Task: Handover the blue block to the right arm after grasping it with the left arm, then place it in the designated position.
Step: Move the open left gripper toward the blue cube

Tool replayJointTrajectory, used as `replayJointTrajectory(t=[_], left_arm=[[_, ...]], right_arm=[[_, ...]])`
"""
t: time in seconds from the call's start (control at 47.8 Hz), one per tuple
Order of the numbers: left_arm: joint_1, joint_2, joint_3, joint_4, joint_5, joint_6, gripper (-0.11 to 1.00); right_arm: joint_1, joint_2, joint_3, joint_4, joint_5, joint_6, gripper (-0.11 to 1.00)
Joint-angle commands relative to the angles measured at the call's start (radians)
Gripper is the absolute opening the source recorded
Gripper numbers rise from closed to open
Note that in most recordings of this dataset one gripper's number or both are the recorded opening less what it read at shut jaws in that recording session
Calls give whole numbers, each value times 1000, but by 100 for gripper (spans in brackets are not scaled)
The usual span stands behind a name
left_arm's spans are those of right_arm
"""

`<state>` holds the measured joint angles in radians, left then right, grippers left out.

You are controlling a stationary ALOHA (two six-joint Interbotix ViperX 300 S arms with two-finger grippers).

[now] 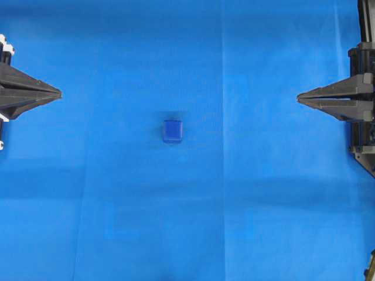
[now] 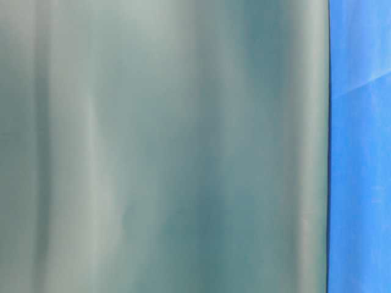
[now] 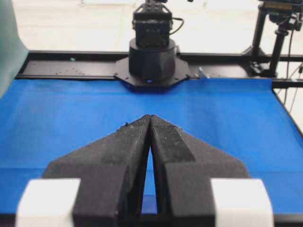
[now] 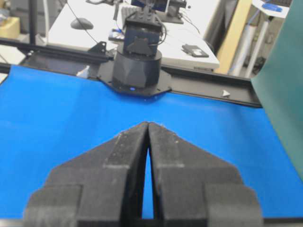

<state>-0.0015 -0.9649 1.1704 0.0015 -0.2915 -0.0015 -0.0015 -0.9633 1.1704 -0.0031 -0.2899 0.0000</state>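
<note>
Left pincer [image 1: 58, 93] and right pincer [image 1: 300, 98] face each other, well apart, tips pressed together.

Overhead looks down; wrist cams face across blue cloth [image 1: 234, 222].

Left claw [image 3: 150, 118] tips pressed together above blue cloth [image 3: 57, 118]; opposite arm base [image 3: 151, 59] ahead.

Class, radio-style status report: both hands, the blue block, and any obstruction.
Left hand shut, empty, at left edge. Right hand shut, empty, at right edge. Blue block alone mid-cloth, untouched. Nothing between it and either hand.
</note>
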Motion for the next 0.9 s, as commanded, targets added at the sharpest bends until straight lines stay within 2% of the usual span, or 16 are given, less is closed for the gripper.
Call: replayJointTrajectory(t=[0.0, 0.105, 0.481, 0.565, 0.627, 0.711, 0.878], left_arm=[[-2, 8, -17, 3, -3, -5, 0], [-2, 9, -18, 3, -3, -5, 0], [-2, 12, -17, 3, 0, 9, 0], [-2, 11, -17, 3, -2, 5, 0], [-2, 12, -17, 3, -5, -3, 2], [-2, 11, -17, 3, -6, -5, 19], [-2, 11, -17, 3, -8, -5, 71]], right_arm=[[-3, 5, -23, 0, -5, 0, 0], [-3, 12, -37, 0, 15, -5, -5], [-5, 11, -46, -3, 54, 3, -5], [-6, 11, -46, -2, 51, 5, -4], [-6, 11, -46, 0, 52, 6, 2], [-6, 12, -46, 2, 52, 9, 17], [-6, 12, -48, 6, 54, 8, 67]])
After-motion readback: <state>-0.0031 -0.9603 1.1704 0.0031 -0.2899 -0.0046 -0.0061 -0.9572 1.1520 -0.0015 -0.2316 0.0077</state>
